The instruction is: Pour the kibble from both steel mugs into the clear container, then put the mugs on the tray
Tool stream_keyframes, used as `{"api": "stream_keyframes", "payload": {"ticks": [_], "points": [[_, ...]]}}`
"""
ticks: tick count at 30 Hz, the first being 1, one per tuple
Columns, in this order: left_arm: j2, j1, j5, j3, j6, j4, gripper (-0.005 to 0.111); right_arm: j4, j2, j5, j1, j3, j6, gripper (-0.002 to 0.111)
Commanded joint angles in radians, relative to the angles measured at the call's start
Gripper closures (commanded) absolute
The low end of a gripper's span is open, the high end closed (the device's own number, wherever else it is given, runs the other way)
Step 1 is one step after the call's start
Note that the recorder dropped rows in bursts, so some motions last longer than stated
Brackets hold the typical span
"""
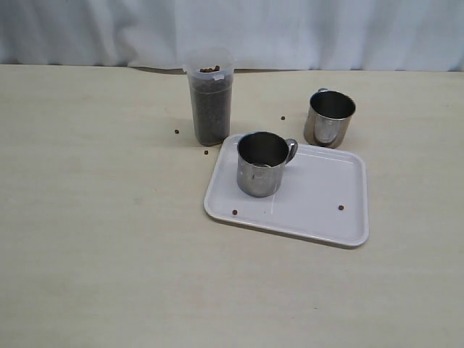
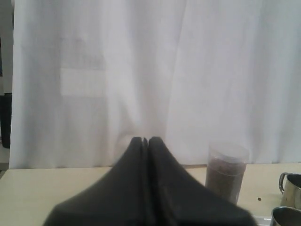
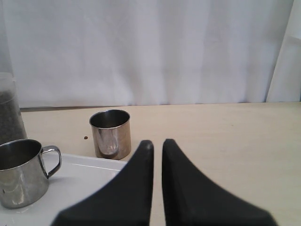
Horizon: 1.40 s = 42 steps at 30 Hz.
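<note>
Outside, the container (image 1: 209, 98), full of kibble (image 1: 210, 119), stood at the tray's (image 1: 319, 210) 11 o'clock; one mug (image 1: 261, 165) sat on it, the other mug (image 1: 330, 117) just off it at 1 o'clock. Left wrist: left gripper (image 2: 146, 141) was closed, empty. Right wrist: right gripper (image 3: 156, 146) likewise.

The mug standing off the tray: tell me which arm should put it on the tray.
Right, probably. That mug stands on the right side of the table, just behind the tray, and the shut right gripper faces it. The left wrist view catches it only at the edge.
</note>
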Motion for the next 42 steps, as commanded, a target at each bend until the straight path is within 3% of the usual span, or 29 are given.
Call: {"api": "stream_keyframes", "payload": {"ticks": [1, 7, 12, 14, 18, 23, 26, 29, 35, 42], "points": [[-0.092, 0.006, -0.009, 0.004, -0.008, -0.003, 0.107, -0.002, -0.003, 0.002, 0.004, 0.005, 0.002, 0.103], [-0.173, 0.011, -0.009, 0.004, -0.008, 0.04, 0.107, -0.002, -0.003, 0.002, 0.004, 0.005, 0.002, 0.103], [-0.173, 0.011, 0.0, 0.004, -0.008, 0.447, 0.107, -0.002, -0.003, 0.002, 0.004, 0.005, 0.002, 0.103], [-0.173, 0.011, 0.002, 0.004, -0.008, 0.544, 0.107, -0.002, -0.003, 0.002, 0.004, 0.005, 0.002, 0.103], [-0.173, 0.043, 0.002, 0.006, -0.008, 0.546, 0.107, -0.002, -0.003, 0.002, 0.004, 0.005, 0.002, 0.103], [-0.173, 0.187, -0.048, 0.082, -0.008, 0.546, 0.107, -0.002, -0.003, 0.002, 0.004, 0.005, 0.002, 0.103], [-0.173, 0.23, -0.048, 0.151, -0.008, 0.559, 0.107, -0.002, -0.003, 0.002, 0.004, 0.005, 0.002, 0.103], [-0.173, 0.23, -0.048, 0.187, -0.008, 0.68, 0.107, -0.002, -0.003, 0.002, 0.004, 0.005, 0.002, 0.103], [-0.173, 0.23, 0.168, 0.187, -0.008, 0.911, 0.107, -0.002, -0.003, 0.002, 0.004, 0.005, 0.002, 0.103], [-0.173, 0.23, 0.171, 0.187, -0.008, 0.935, 0.107, -0.002, -0.003, 0.002, 0.004, 0.005, 0.002, 0.103]]}}
